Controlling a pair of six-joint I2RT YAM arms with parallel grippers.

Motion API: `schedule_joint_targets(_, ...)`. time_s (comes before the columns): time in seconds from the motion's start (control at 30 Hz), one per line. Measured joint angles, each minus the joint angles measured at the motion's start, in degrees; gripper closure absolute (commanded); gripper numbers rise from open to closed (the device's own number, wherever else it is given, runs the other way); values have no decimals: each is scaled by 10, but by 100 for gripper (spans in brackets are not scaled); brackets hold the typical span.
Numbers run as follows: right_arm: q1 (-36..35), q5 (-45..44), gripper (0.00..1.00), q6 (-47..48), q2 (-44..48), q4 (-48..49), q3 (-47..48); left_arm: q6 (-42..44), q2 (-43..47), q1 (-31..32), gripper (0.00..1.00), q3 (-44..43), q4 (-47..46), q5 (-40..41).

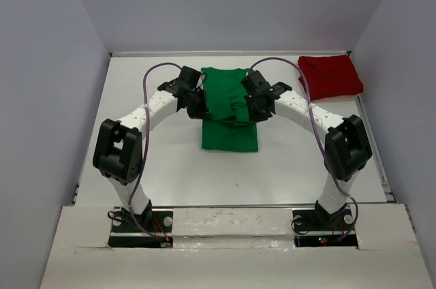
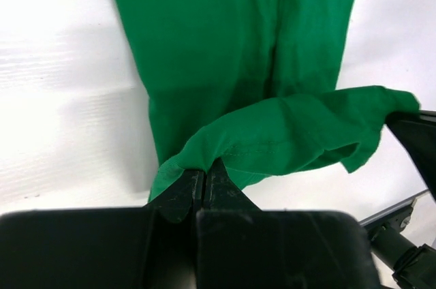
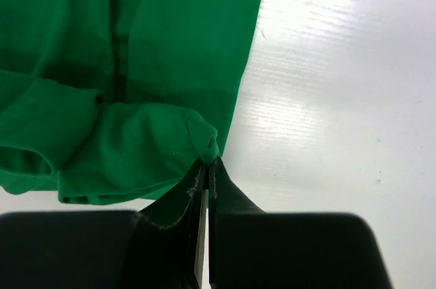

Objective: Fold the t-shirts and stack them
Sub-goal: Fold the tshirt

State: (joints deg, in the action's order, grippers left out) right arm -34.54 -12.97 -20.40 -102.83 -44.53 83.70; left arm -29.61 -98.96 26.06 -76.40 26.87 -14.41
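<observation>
Green t-shirt (image 1: 229, 135) long axis near-to-far | left gripper (image 2: 204, 168) pinches its left edge | right gripper (image 3: 207, 164) pinches right edge

Robot lab test cell
Plain grey walls (image 1: 41, 64) box in a white table (image 1: 177, 173); a cabled left arm (image 1: 121, 147) and right arm (image 1: 346, 144) are bolted at the frame's bottom.

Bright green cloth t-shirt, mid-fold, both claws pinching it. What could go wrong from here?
1. The left claw and right claw each pinch only a thin bit of the bright green cloth t-shirt; either might slip out.
2. The lifted edge sags and bunches between them, so the fold may land creased.
</observation>
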Motion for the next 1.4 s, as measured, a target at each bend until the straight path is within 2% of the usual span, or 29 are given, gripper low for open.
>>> schedule_joint_targets(0.67,68,28,100,39,-87,-1,59,24,-73,-14,100,-56,2,-21)
schedule_joint_targets(1.07,79,65,100,76,-156,-2,144,28,-120,-24,99,-90,13,-21)
schedule_joint_targets(1.13,80,72,100,80,-167,-3,154,28,-132,-26,88,-103,14,-21)
schedule_joint_targets(1.17,80,75,100,83,-170,-3,156,28,-137,-27,70,-108,14,-21)
schedule_joint_targets(1.23,83,81,100,87,-177,-6,166,29,-151,-30,44,-124,18,-21)
schedule_joint_targets(1.27,85,85,89,88,-179,-6,170,29,-159,-31,39,-134,19,-21)
schedule_joint_targets(1.33,88,92,82,93,-186,-8,185,31,-171,-33,33,-150,20,-16)
schedule_joint_targets(1.4,90,99,75,97,-192,-8,197,33,-180,-34,32,-161,22,-15)
